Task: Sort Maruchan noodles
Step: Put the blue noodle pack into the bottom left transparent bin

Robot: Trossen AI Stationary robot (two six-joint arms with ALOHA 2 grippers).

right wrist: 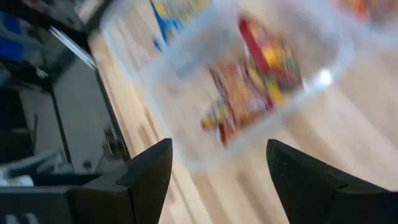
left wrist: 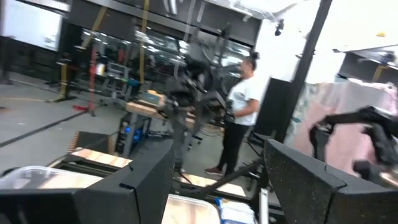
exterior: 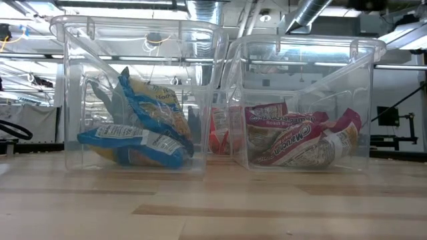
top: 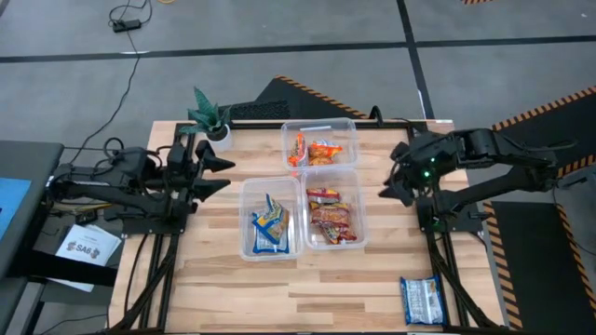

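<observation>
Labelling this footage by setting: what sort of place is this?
Probably a robotics lab or workshop: yellow-and-black hazard tape on the grey floor, bare ceiling ducts, and another dark robot arm rig beyond the wooden table.

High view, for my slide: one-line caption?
Three clear tubs hold colour-sorted noodle packets; one blue packet remains on the table.

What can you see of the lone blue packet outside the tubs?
The blue-and-white crinkly plastic ramen packet lies flat on the bare wooden table, near its front right corner, apart from the three clear tubs. Rectangular, glossy, white print across its blue face, long side running front to back on the table. Nothing touches it; neither claw is near.
</observation>
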